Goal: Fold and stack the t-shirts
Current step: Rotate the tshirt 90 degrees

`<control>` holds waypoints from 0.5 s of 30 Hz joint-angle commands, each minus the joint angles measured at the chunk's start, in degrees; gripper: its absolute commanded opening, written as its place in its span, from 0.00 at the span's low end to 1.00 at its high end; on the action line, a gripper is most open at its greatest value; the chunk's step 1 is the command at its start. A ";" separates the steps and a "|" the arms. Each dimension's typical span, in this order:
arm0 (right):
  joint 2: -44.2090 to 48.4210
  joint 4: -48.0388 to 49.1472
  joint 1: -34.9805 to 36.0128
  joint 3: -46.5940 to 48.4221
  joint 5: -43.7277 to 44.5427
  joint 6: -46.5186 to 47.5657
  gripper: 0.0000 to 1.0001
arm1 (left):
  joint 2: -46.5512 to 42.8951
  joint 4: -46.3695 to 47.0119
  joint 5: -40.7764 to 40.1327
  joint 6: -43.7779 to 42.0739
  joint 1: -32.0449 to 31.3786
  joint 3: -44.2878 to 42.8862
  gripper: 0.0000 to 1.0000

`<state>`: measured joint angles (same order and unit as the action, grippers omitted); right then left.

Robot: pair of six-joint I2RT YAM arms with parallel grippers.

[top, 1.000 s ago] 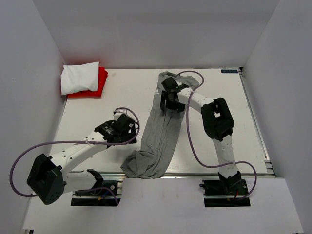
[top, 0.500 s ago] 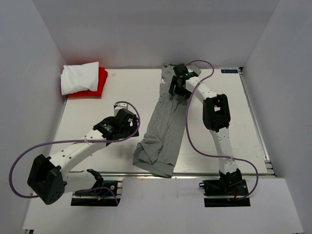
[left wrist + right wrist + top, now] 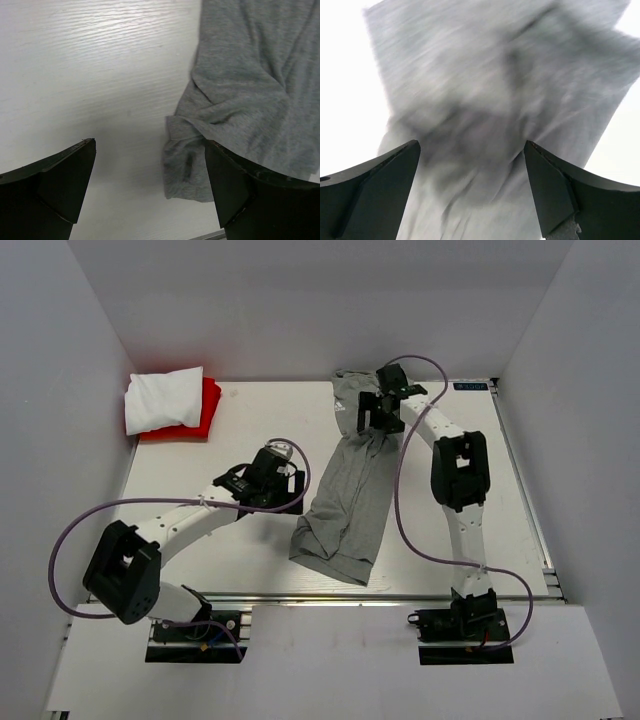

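Flattening step I'd say: grey shirt (image 3: pixel 350 490) lies rumpled lengthwise on the table (image 3: pixel 510 490), left gripper (image 3: pixel 150 144) and right gripper (image 3: pixel 471 145) both gape empty, so next up is pinching its corners and spreading it.

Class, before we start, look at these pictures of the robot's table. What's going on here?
Two robot arms are working on a heather-grey t-shirt that lies bunched in a long strip across the table. The right gripper hangs over its far end and the left gripper is beside its left edge. Both have their jaws open and hold nothing. A white t-shirt sits folded on a red t-shirt in the far left corner.
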<state>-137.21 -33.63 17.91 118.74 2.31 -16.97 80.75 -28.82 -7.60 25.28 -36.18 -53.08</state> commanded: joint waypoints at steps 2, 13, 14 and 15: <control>16.51 6.27 3.26 -11.17 -6.78 6.86 0.90 | -5.41 4.90 7.85 -3.04 -0.82 5.59 1.00; 53.16 12.27 5.99 -61.13 -12.59 -7.80 0.90 | -6.40 11.41 18.31 -3.04 -1.35 15.89 0.79; 54.84 11.75 5.82 -64.74 -12.68 -8.42 0.90 | -6.39 11.94 20.06 -3.56 -1.35 15.90 0.79; 60.25 10.26 5.82 -67.03 -12.76 -9.56 0.90 | -6.39 12.81 20.86 -3.57 -1.35 16.42 0.78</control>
<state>-83.68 -22.06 23.83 57.67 -8.08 -21.32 75.22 -20.16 8.12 22.52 -37.26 -37.36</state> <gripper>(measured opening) 0.905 0.785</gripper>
